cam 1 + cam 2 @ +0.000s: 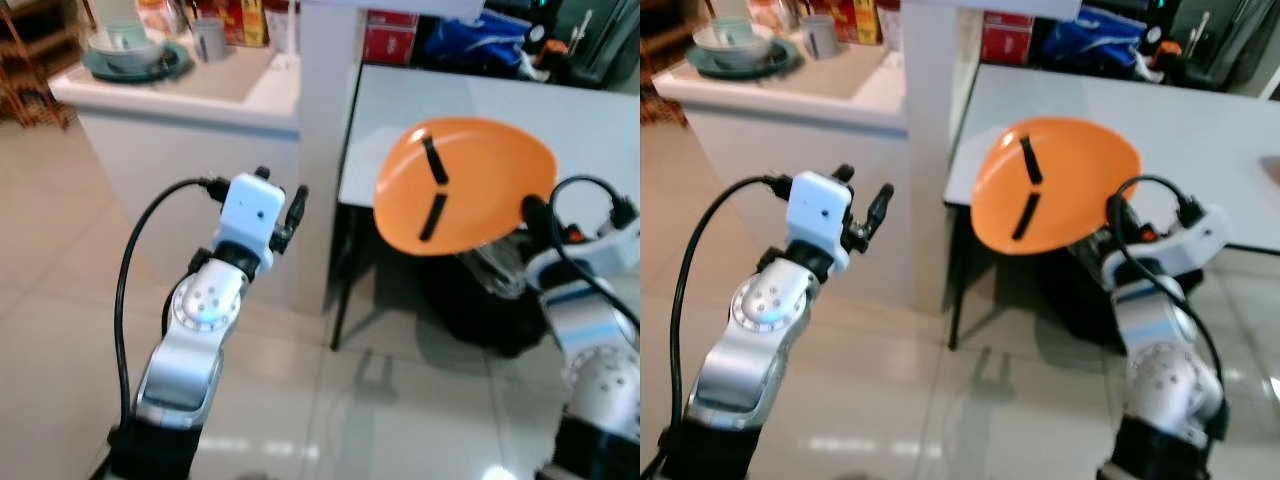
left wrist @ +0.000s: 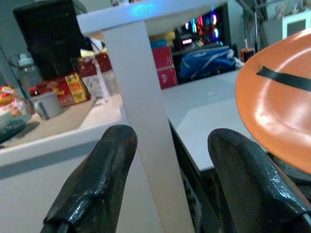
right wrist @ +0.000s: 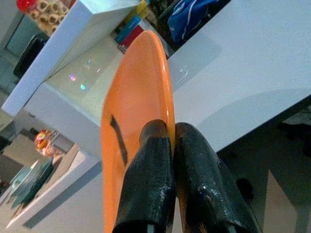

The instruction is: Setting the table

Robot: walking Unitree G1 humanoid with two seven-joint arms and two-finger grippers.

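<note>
Your right pincer (image 3: 170, 179) is clamped on the rim of the round orange plastic plate (image 1: 465, 185), held tilted over the white surface (image 1: 560, 110) edge; probably light, stiff, slick, so grip the rim firmly; left pincer (image 2: 165, 184) hangs apart, empty

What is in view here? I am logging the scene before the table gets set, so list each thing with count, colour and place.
plate: one, orange with two black strips, held tilted over the near corner of the table
table: one, white, ahead on the right
counter: one, white, ahead on the left
stacked dishes: a pale bowl on a teal plate, on the counter
mug: one, grey, on the counter by the dishes
boxes: red, stacked beyond the table
bag: one, blue, beyond the table
left gripper: black fingers apart, holding nothing, raised before the counter
right gripper: black fingers clamped on the plate's rim
</note>
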